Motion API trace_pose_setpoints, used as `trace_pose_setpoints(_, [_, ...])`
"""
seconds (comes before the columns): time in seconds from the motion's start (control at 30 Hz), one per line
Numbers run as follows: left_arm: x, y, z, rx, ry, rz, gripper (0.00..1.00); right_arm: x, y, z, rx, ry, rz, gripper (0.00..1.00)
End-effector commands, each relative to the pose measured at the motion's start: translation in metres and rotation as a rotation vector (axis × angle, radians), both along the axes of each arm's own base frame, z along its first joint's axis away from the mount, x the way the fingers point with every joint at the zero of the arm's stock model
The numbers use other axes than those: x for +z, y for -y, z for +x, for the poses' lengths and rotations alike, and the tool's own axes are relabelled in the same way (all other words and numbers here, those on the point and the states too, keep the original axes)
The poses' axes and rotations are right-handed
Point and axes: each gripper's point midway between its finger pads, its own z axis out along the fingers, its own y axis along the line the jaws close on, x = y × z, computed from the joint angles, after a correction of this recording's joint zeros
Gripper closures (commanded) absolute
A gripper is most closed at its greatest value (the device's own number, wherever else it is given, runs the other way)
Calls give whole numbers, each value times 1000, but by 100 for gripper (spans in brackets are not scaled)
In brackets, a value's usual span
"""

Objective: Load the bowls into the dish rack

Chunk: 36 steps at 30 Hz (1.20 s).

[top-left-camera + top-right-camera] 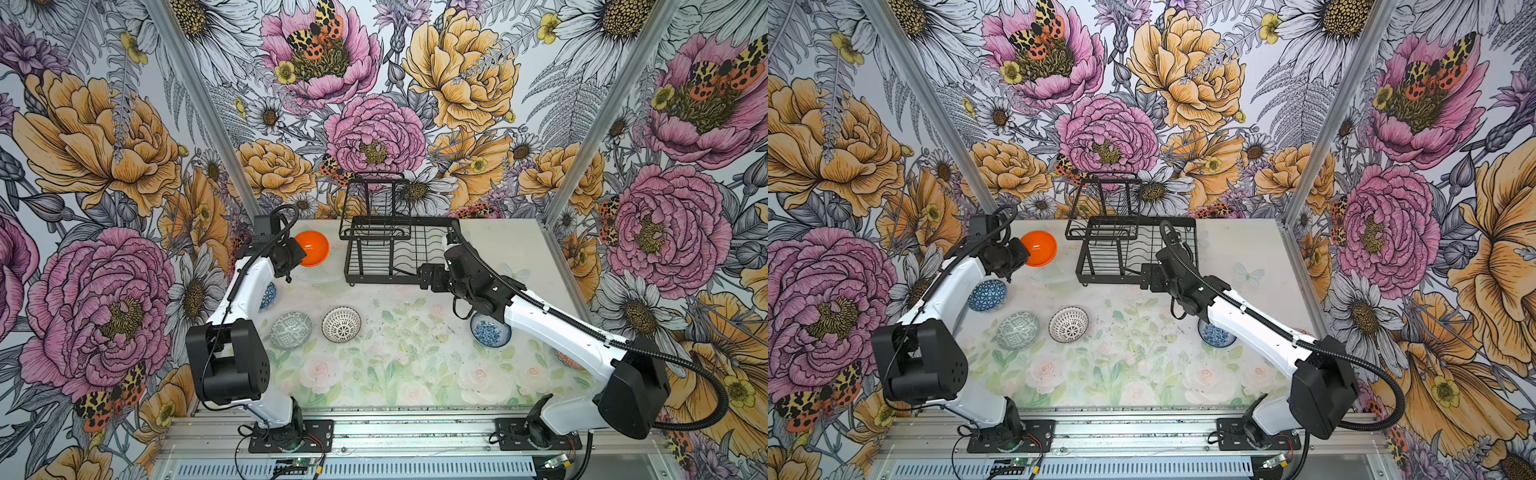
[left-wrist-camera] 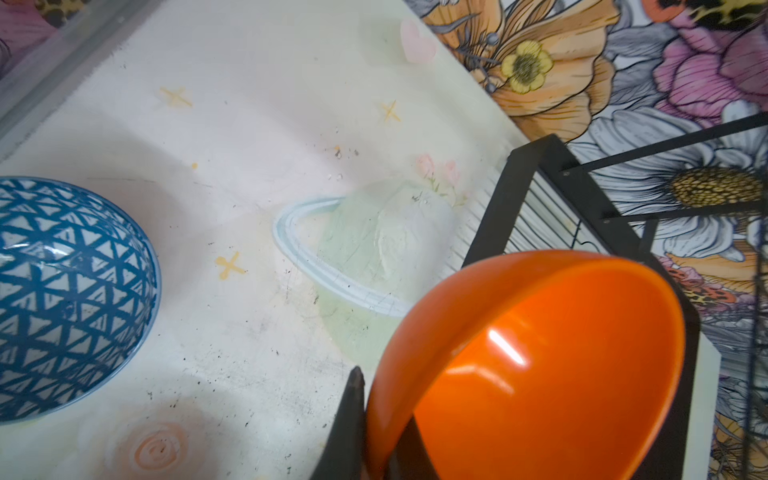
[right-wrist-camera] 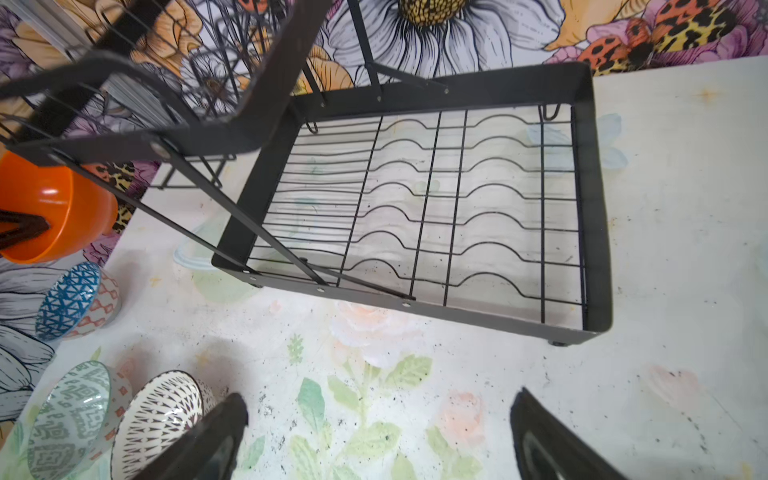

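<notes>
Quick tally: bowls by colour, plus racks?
Plain orange bowl: 1
Blue geometric-patterned bowl: 1
Grey-green patterned bowl: 1
White black-lattice bowl: 1
Blue-white floral bowl: 1
Red-orange patterned bowl, mostly hidden: 1
Black wire dish rack: 1
Total: 7

The flower-painted table [image 1: 415, 374] holds the black dish rack [image 1: 382, 278] at the far middle, a blue triangle bowl [image 1: 987, 295] at the left, a grey-green bowl [image 1: 291, 330] beside a black-and-white bowl [image 1: 341, 324] nearer, and a blue flower bowl [image 1: 490, 332] at the right.
</notes>
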Motion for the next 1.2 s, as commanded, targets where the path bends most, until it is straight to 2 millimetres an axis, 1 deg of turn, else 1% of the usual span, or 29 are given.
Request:
trace_pose_setpoints(0.0, [52, 0, 8, 32, 177, 32, 100, 68, 4, 7, -48, 117, 113, 1])
trace_pose_setpoints(0.1, [94, 11, 9, 39, 311, 52, 100, 101, 5, 14, -69, 163, 169, 0])
trace_pose_setpoints(0.17, [122, 22, 9, 31, 393, 74, 100, 121, 6, 21, -87, 177, 215, 1])
trace_pose_setpoints(0.33, [195, 52, 3, 27, 589, 162, 100, 189, 6, 35, -129, 239, 385, 0])
trace_pose_setpoints(0.37, [206, 55, 2, 37, 626, 180, 100, 201, 5, 36, -133, 250, 416, 1])
trace_pose_setpoints(0.43, [230, 73, 0, 15, 725, 186, 100, 225, 5, 40, -154, 264, 500, 0])
trace_pose_setpoints(0.53, [257, 98, 1, -28, 832, 160, 100, 249, -2, 45, -170, 250, 625, 1])
trace_pose_setpoints(0.6, [270, 112, 2, -44, 873, 163, 100, 266, -6, 47, -168, 244, 701, 1])
trace_pose_setpoints(0.7, [286, 135, 3, -75, 936, 176, 100, 280, -13, 50, -181, 210, 816, 1])
trace_pose_setpoints(0.73, [291, 145, 4, -95, 970, 182, 100, 286, -14, 51, -181, 203, 850, 0])
trace_pose_setpoints(0.8, [298, 163, 4, -119, 1023, 193, 100, 293, -20, 54, -171, 186, 895, 1])
trace_pose_setpoints(0.93, [299, 190, 15, -134, 1054, 211, 100, 299, -27, 57, -173, 146, 974, 1])
trace_pose_setpoints(1.07, [298, 210, 28, -137, 1066, 234, 100, 299, -37, 63, -165, 92, 1035, 0])
trace_pose_setpoints(1.17, [298, 224, 34, -147, 1093, 248, 100, 297, -42, 67, -177, 58, 1079, 0])
